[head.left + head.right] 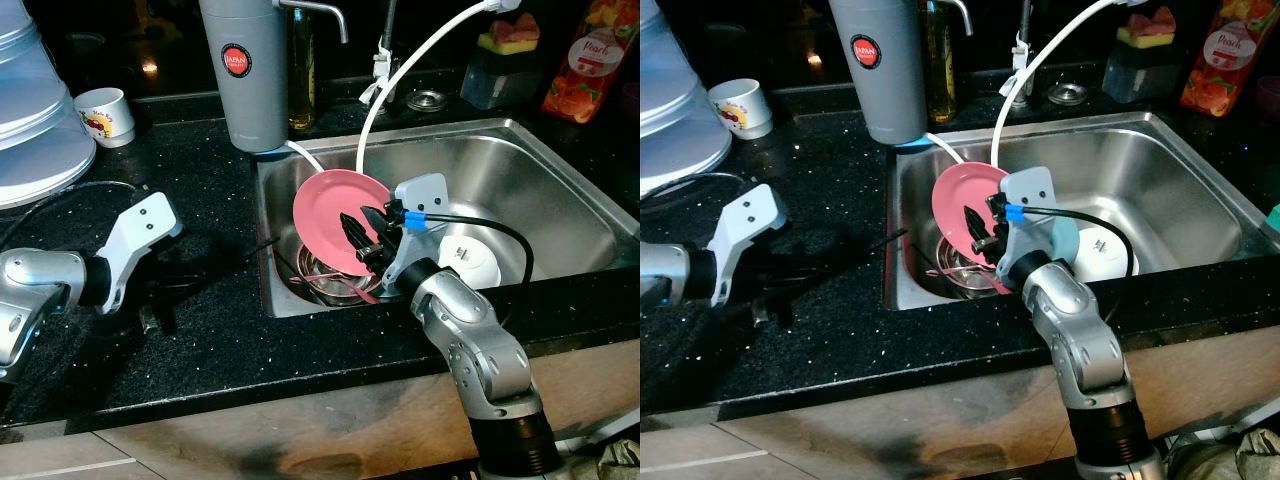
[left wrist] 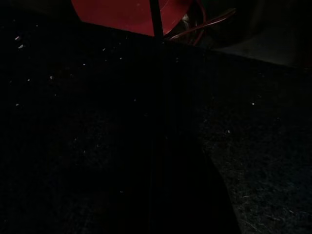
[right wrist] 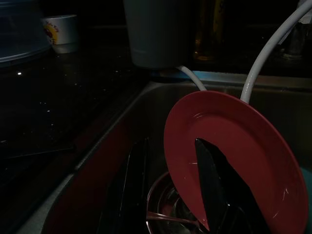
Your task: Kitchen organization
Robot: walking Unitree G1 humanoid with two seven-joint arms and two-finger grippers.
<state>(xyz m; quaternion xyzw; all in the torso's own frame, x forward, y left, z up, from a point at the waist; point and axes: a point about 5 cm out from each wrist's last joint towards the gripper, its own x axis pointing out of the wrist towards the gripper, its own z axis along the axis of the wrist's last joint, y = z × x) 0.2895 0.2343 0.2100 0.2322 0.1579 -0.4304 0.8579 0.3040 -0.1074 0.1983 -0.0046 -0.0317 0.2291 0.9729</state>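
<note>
My right pincer (image 1: pixel 362 235) is open in front of the pink plate (image 1: pixel 335 215), tilted on edge in the sink (image 1: pixel 540 170). Left pincer (image 2: pixel 155 73) moves low over the counter (image 1: pixel 200 330); its spread I cannot tell.

Both eye views are sharp and evenly lit from overhead, with soft glare on the stainless steel sink basin (image 1: pixel 540 190) and sparkle on the speckled black stone counter (image 1: pixel 200 330). The wrist views are very dim; the left is nearly black, perhaps shaded by its arm.
</note>
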